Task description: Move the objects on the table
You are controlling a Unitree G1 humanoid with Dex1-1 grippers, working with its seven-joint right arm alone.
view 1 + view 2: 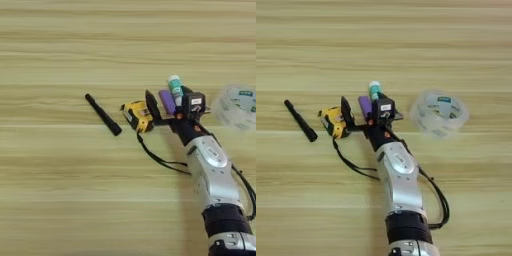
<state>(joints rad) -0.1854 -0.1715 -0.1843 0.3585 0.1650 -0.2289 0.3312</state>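
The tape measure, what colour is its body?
Yellow, with black trim and a black strap; the tape measure shows best in the left eye view.

We take the tape measure as our landmark on the tabletop. Left of it, a little apart, lies the pen, slanting from far-left to near-right. The measure's strap trails off toward us and to the right, ending by our forearm. Just right of the tape measure we see one finger of our right gripper standing, and beyond that finger lies the small block, with the glue stick just beside it on the right and reaching slightly farther back. Well right of the tape measure, past the gripper, sits a roll of tape.
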